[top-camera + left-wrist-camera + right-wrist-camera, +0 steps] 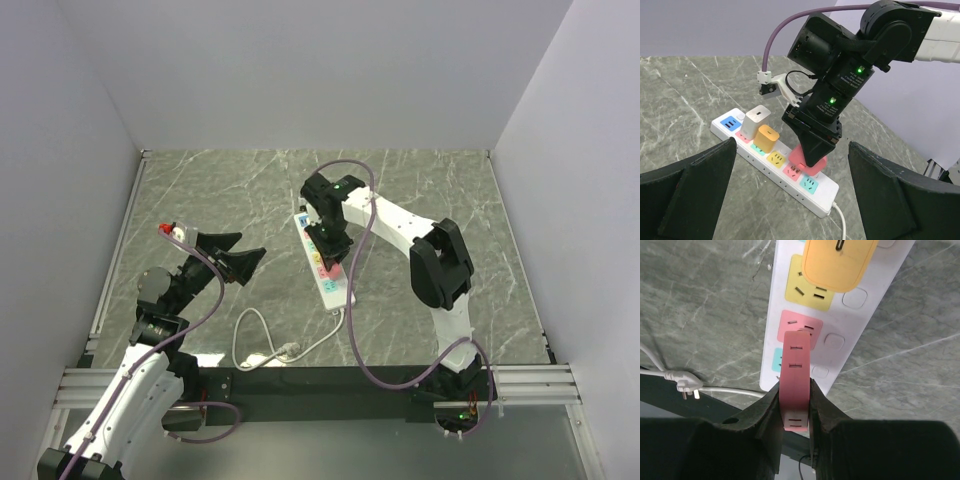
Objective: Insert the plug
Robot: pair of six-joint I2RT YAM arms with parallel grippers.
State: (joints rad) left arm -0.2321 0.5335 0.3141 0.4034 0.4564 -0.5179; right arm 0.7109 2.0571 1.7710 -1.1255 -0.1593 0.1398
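while the right claw [796, 390] is clenched on the pink plug [796, 367], holding the thin pink block by its two flat sides, the step in hand looks like the final approach and alignment over the power strip [852, 342]. the strip lies on the counter [430, 180] in front of the right arm. the plug hangs directly over the matching pink socket [792, 324], between the yellow socket [807, 287] and the teal socket [776, 360]. from the left wrist view the plug sits very low at that socket; whether its pins have entered the slots cannot be told, as the claw hides the underside. an orange adapter [767, 137] and a white adapter [756, 120] are already seated further along the strip, next to each other. the left claw [248, 246] is released, jaws spread wide, and hovers well apart from the strip on the left side, pointing toward it and holding nothing. the strip's own mains plug [684, 381] lies loose on the counter near the front edge. judgement: the next move calls for a straight push down with the plug kept square to the socket face and the grip kept firm; any tilt could jam the pins. the strip is not braced, so it might slide or lift at one end.
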